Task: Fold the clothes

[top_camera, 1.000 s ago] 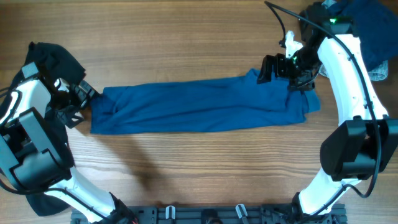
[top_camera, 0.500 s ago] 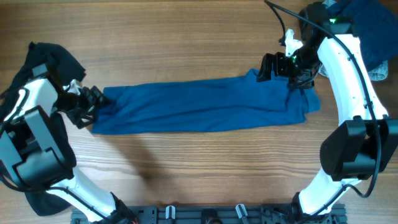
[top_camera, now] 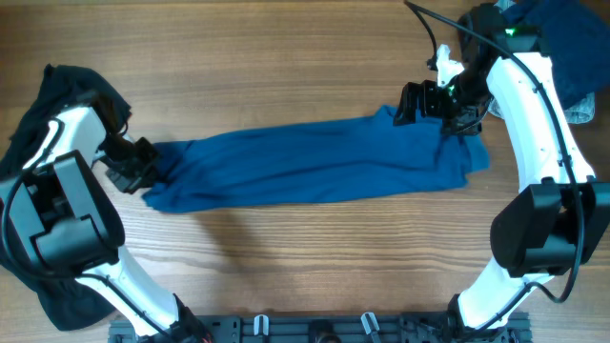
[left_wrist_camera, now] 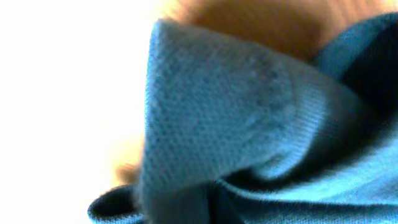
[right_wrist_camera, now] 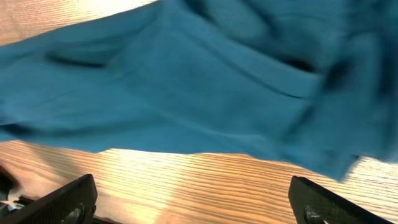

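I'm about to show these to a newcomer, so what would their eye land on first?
The teal-blue shirt, pulled into a long band across the middle of the wooden table. The left arm meets its left end, and the right fingers stand wide apart above its right end. A black garment sits at the far left.

A warm-brown wooden bench (top_camera: 286,57), grain running lengthwise, fills the overhead view; a dark rail (top_camera: 315,329) lines its near edge; glare whitens the wood in both wrist views.
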`<act>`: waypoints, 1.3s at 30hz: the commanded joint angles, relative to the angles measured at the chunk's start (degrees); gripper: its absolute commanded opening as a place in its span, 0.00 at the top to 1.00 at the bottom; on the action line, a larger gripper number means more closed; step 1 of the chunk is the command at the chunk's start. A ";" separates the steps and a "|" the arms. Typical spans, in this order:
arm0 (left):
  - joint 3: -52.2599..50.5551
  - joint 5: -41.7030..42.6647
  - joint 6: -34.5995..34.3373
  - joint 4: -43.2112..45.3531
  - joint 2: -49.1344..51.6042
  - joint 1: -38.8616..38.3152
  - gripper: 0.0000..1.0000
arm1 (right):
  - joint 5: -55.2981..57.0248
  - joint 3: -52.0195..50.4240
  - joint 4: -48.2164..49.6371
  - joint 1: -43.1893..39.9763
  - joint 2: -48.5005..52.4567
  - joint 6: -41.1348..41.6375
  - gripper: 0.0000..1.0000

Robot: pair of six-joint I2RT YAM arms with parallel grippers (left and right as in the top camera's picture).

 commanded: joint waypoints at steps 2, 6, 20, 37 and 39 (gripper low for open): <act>10.78 -16.17 -6.78 -7.98 0.81 3.74 0.96 | 0.15 0.90 0.11 0.24 -0.48 -0.74 0.00; 16.87 -16.52 -6.71 -12.26 0.81 6.34 0.96 | 0.15 0.90 0.11 0.24 -0.48 -0.74 0.01; 19.12 -14.32 -7.82 -19.91 1.22 -12.94 0.96 | 0.13 0.90 0.61 0.24 -0.48 -0.15 0.01; 13.33 -14.38 -7.61 -23.28 1.27 -22.40 0.91 | 0.13 0.90 1.97 0.24 -0.48 -0.33 0.00; 13.33 -13.88 -7.58 -24.33 1.27 -22.43 0.87 | 0.13 0.90 2.34 0.24 -0.48 -0.31 0.00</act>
